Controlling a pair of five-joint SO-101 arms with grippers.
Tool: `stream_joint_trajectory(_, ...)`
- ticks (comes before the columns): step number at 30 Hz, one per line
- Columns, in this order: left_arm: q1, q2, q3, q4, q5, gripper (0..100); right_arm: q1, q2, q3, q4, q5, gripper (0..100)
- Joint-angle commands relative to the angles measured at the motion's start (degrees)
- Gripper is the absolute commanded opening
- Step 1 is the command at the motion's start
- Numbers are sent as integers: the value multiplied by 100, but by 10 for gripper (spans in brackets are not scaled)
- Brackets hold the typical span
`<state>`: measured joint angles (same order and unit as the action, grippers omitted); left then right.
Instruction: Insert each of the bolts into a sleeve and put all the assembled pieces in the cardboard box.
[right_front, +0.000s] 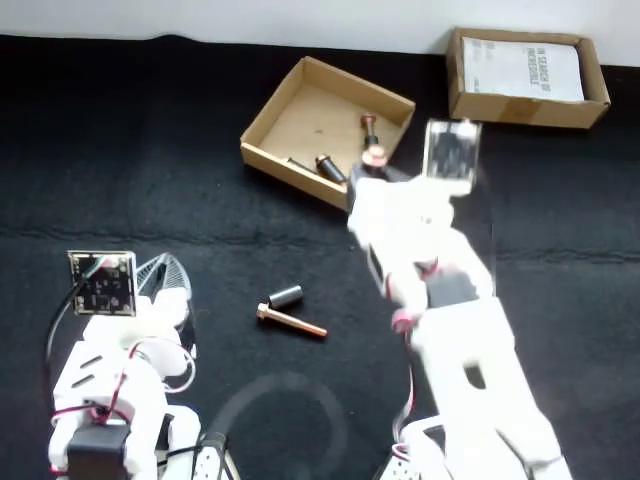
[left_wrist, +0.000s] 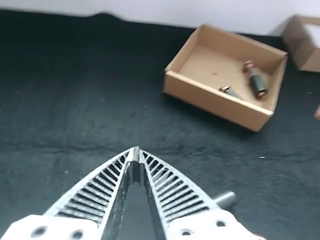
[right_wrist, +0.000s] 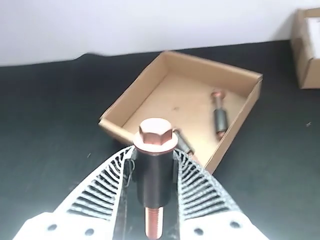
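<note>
My right gripper is shut on an assembled piece, a copper bolt through a dark sleeve, whose hex head sits above the open cardboard box's near edge. Two assembled pieces lie in the box, one by the far wall and one by the near wall. A loose grey sleeve and a loose copper bolt lie on the black cloth. My left gripper is shut and holds nothing, left of the loose sleeve.
A second cardboard box holding a printed sheet stands at the back right. The black cloth covers the table, with open room at the left and in the middle front.
</note>
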<state>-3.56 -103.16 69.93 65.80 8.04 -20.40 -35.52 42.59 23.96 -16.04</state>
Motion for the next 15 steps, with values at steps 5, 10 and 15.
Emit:
stream_joint_trajectory(5, -787, -57, 1640, -1371, -26, 21, 180, 2642, -3380, 532, -53, 8)
stream_joint_trajectory(10, -1692, -4, 2747, -3209, 0, 21, 154, 4198, -5007, 1165, -53, 8)
stream_joint_trajectory(15, -1921, -22, 2721, -3235, 0, 21, 84, 5525, -6290, 2053, -53, 8)
